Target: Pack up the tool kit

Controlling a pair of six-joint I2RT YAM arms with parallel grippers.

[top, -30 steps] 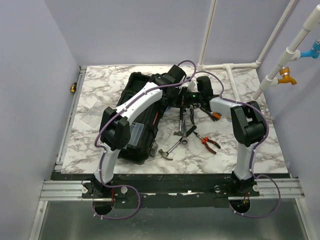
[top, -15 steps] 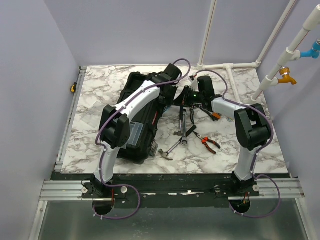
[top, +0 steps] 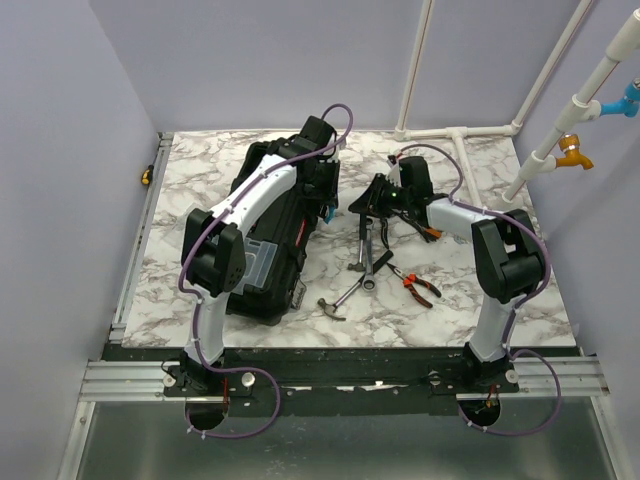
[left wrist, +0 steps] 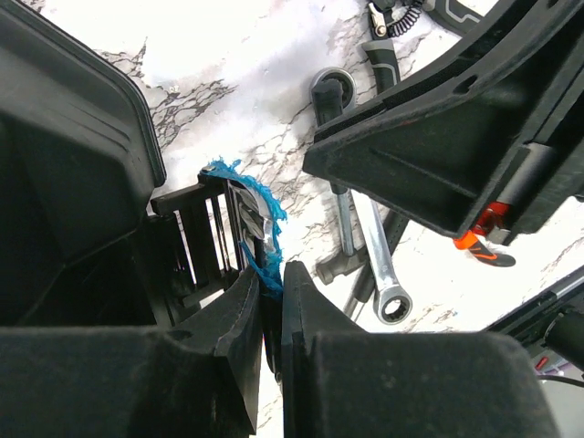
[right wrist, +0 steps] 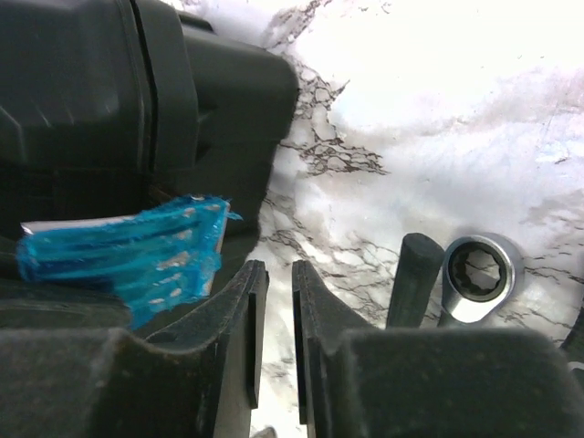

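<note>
The black tool case (top: 262,215) lies open on the left half of the marble table. My left gripper (top: 325,198) is at the case's right edge, shut on a small dark tool holder wrapped in blue plastic (top: 327,211). In the left wrist view the jaws (left wrist: 271,281) pinch its lower end and the blue wrap (left wrist: 260,205) sticks out above them. My right gripper (top: 361,206) is just right of it, jaws nearly together and empty (right wrist: 272,274). The blue wrap (right wrist: 128,254) shows to its left.
Loose tools lie right of the case: wrenches (top: 366,252), a hammer (top: 338,298), orange-handled pliers (top: 415,285) and another orange tool (top: 430,232). A ring wrench head (right wrist: 479,272) is close to my right jaws. White pipes (top: 455,133) run along the back right.
My left arm has tilted but stays at the case's right edge with the blue-wrapped holder. My right gripper has separated from it and now stays low beside the wrenches.
</note>
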